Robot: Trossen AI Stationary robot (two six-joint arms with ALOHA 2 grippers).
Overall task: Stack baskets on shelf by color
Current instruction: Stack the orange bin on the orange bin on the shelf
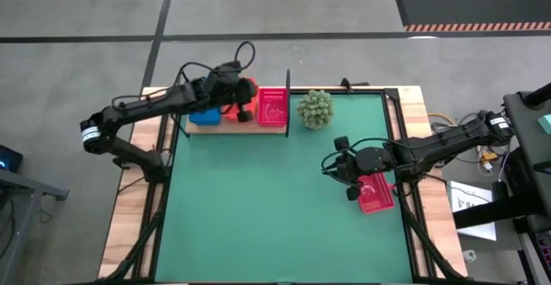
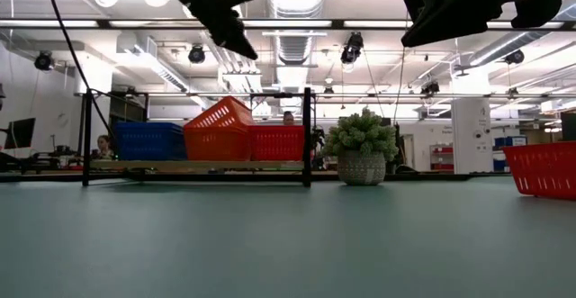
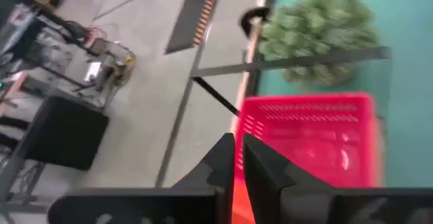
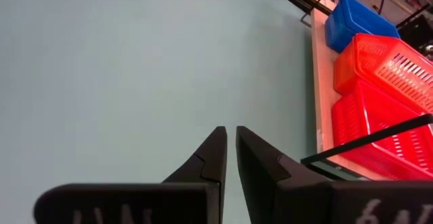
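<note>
Now | left gripper [image 3: 235, 158] pressed together over tilted orange basket [image 2: 219, 129] on shelf [image 1: 258, 127]; red-pink basket [image 3: 318, 139] just ahead | right gripper [image 4: 230, 156] pressed together, empty, beside red-pink mat basket [image 1: 376, 192]

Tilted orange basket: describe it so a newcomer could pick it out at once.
Find the wooden shelf at the far left edge of the green mat. Baskets sit on it in a row: blue basket, two stacked orange baskets, red basket. Only the upper orange one is tilted, one side raised, under the left gripper.
</note>
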